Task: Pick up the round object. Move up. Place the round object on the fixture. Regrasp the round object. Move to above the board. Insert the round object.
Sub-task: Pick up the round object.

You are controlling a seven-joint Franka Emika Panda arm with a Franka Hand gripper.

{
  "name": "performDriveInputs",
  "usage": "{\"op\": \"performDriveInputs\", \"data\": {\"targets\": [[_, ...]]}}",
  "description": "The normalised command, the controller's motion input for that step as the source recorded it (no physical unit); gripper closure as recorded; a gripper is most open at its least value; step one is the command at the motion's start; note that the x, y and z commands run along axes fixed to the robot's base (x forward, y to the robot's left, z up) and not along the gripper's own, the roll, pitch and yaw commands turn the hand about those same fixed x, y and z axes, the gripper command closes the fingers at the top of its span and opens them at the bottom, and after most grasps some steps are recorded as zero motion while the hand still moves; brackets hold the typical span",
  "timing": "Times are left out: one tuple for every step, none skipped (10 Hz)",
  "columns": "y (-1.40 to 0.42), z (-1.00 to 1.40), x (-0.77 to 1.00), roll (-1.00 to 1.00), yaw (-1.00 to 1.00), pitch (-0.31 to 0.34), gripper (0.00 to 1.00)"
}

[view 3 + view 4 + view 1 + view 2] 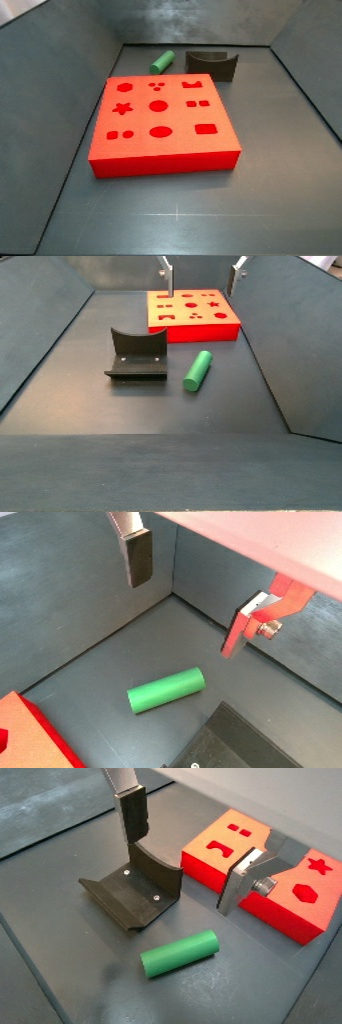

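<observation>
Grey floor [80, 376]: one peg [198, 369], one fixture [138, 354], one board [191, 314], open claw [203, 267] above.

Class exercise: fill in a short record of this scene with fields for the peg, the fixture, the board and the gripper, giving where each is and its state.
round object: green peg lying flat on the floor, beside the fixture, untouched
fixture: dark notched bracket, nothing resting in it
board: red block, shaped holes on top, none filled
gripper: raised above the floor, open, holding nothing

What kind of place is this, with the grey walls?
Likely a robot test pen: a grey walled floor holding only a red board, a green peg and a dark fixture, with the open pincer hanging above.
</observation>
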Motion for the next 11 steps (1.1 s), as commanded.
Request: {"op": "performDriveInputs", "data": {"targets": [[0.46, 0.00, 0.00, -0.50, -0.04, -0.234, 0.00], [0.05, -0.26, 0.00, -0.39, -0.56, -0.211, 0.00], [0.19, -0.90, 0.56, 0.05, -0.62, 0.041, 0.00], [0.00, -0.82, 0.27, 0.23, 0.07, 0.000, 0.00], [-0.09, -0.84, 0.71, 0.21, 0.00, 0.000, 0.00], [0.00, -0.72, 0.77, 0.27, -0.07, 0.019, 0.00], [-0.05, -0.72, 0.63, 0.28, 0.00, 0.011, 0.00], [-0.11, -0.77, 0.50, 0.26, 0.00, 0.003, 0.00], [-0.35, -0.77, 0.00, 0.33, -0.08, 0.000, 0.00], [-0.42, -0.69, -0.12, 0.33, -0.23, -0.020, 0.00], [-0.46, -0.60, -0.09, 0.35, -0.35, -0.071, 0.00]]}}
